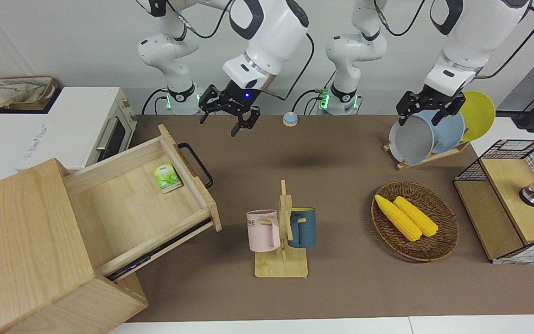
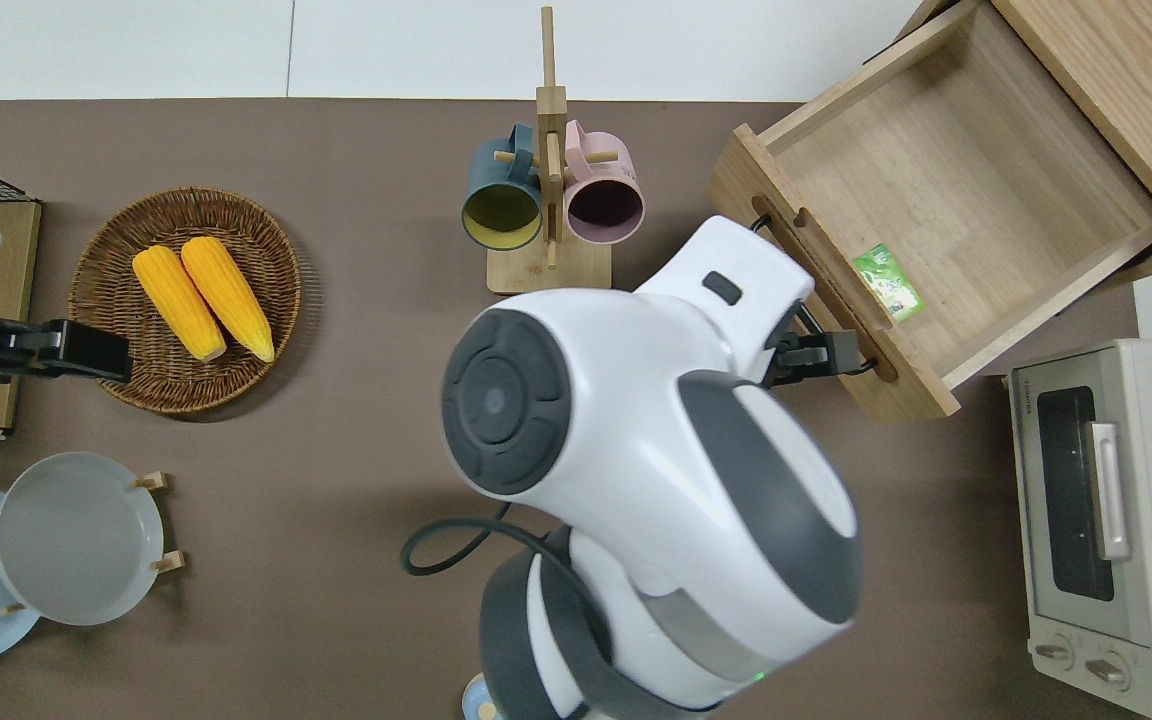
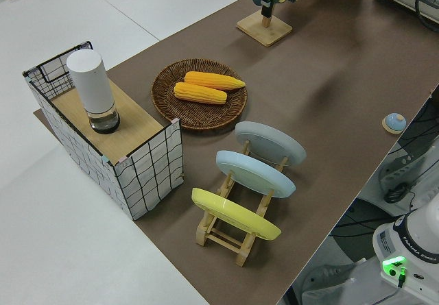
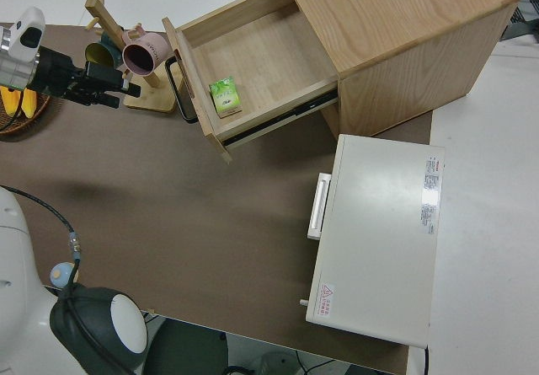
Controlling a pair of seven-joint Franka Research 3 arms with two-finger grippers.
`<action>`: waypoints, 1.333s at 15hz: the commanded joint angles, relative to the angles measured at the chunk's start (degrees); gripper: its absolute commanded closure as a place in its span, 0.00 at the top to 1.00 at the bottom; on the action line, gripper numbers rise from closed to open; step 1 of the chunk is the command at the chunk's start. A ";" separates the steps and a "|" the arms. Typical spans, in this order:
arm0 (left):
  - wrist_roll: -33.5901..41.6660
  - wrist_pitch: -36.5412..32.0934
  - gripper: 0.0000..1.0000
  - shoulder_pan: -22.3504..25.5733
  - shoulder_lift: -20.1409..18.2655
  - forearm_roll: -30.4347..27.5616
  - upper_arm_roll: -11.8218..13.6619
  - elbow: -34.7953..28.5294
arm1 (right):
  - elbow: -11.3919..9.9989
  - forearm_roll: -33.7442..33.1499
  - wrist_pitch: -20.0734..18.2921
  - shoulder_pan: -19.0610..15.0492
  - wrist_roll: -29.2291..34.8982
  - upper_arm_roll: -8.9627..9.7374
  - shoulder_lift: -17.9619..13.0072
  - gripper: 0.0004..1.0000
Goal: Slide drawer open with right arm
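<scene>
The drawer (image 1: 128, 199) stands pulled far out of the big oak box (image 1: 21, 246), with its black loop handle (image 1: 196, 164) on the front panel. A small green packet (image 1: 167, 177) lies inside, against the front panel. My right gripper (image 1: 224, 118) is open and empty, raised high in the air and clear of the handle. In the overhead view the right gripper (image 2: 831, 352) shows over the handle's end nearer to the robots, and the arm hides most of the handle. The drawer (image 4: 253, 63) and the right gripper (image 4: 101, 88) also show in the right side view. My left gripper (image 1: 427, 111) is parked.
A white toaster oven (image 1: 77, 127) stands beside the oak box, nearer to the robots. A mug rack (image 1: 283, 232) holds a pink and a blue mug mid-table. A corn basket (image 1: 414, 220), plate rack (image 1: 434, 132), wire-grid box (image 1: 512, 199) and small bell (image 1: 289, 119) are also there.
</scene>
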 commanded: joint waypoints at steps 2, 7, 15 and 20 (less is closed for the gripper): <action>0.56 -1.13 0.99 0.31 0.65 0.98 -0.40 1.49 | -0.92 12.92 1.80 -8.48 -2.80 0.86 -6.26 0.98; 0.56 -1.13 0.99 0.31 0.65 0.98 -0.40 1.49 | -1.44 21.89 3.29 -16.83 -8.25 0.86 -9.69 0.98; 0.56 -1.13 0.99 0.31 0.65 0.98 -0.40 1.40 | -3.90 31.05 4.17 -29.23 -22.21 0.78 -11.98 0.98; 0.56 -1.13 0.99 0.31 0.65 0.98 -0.40 1.49 | -6.54 31.31 7.60 -31.70 -25.39 0.78 -11.63 0.98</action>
